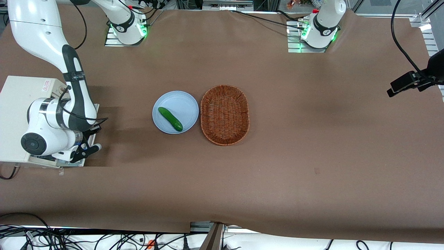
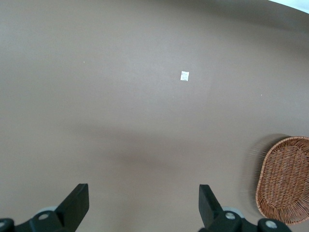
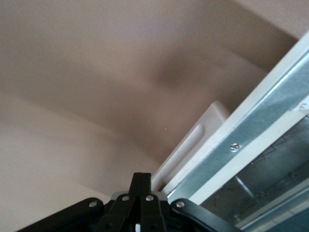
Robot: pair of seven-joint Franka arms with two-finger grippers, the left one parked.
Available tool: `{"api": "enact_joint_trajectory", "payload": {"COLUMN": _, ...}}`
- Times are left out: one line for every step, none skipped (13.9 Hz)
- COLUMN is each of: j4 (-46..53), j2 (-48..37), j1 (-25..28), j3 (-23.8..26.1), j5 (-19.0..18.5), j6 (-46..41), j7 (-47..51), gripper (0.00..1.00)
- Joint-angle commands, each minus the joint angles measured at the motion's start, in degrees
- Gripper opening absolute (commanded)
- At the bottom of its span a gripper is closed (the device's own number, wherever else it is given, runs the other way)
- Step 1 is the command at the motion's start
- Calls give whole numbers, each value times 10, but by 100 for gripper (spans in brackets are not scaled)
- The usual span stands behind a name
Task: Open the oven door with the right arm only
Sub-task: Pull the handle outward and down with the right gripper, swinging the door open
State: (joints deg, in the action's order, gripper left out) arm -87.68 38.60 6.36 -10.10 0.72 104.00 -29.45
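Observation:
The cream-white oven stands at the working arm's end of the table. The right arm bends down over its front. The oven door shows as a metal frame with a screw, with dark glass inside the frame. A pale bar runs along its edge. In the front view only a thin strip of the door shows beneath the wrist. My gripper is shut, its two black fingers pressed together with nothing between them. It sits close beside the door's edge, and I cannot tell whether it touches. In the front view the gripper hangs in front of the oven.
A light-blue plate with a green cucumber lies mid-table, beside an oval wicker basket. Brown cloth covers the table. A black gripper sticks in at the parked arm's end.

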Motion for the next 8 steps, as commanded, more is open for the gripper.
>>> {"api": "enact_joint_trajectory", "payload": {"j4": 4, "j2": 20, "j1": -11, "j3": -13, "j5": 7, "j6": 17, "j7": -3, "gripper": 0}}
{"api": "enact_joint_trajectory", "payload": {"j4": 4, "j2": 23, "j1": -12, "j3": -13, "j5": 9, "j6": 19, "j7": -3, "gripper": 0}}
{"api": "enact_joint_trajectory", "payload": {"j4": 4, "j2": 27, "j1": -13, "j3": -13, "j5": 20, "j6": 19, "j7": -3, "gripper": 0}}
{"api": "enact_joint_trajectory", "payload": {"j4": 4, "j2": 30, "j1": -14, "j3": -13, "j5": 31, "j6": 19, "j7": -3, "gripper": 0}}
{"api": "enact_joint_trajectory", "payload": {"j4": 4, "j2": 32, "j1": -14, "j3": -13, "j5": 38, "j6": 18, "j7": -3, "gripper": 0}}
{"api": "enact_joint_trajectory", "payload": {"j4": 4, "j2": 34, "j1": -14, "j3": -13, "j5": 49, "j6": 18, "j7": 7, "gripper": 0}}
{"api": "enact_joint_trajectory", "payload": {"j4": 4, "j2": 34, "j1": -14, "j3": -13, "j5": 57, "j6": 16, "j7": 25, "gripper": 0}}
{"api": "enact_joint_trajectory", "payload": {"j4": 4, "j2": 35, "j1": -13, "j3": -13, "j5": 58, "j6": 16, "j7": 46, "gripper": 0}}
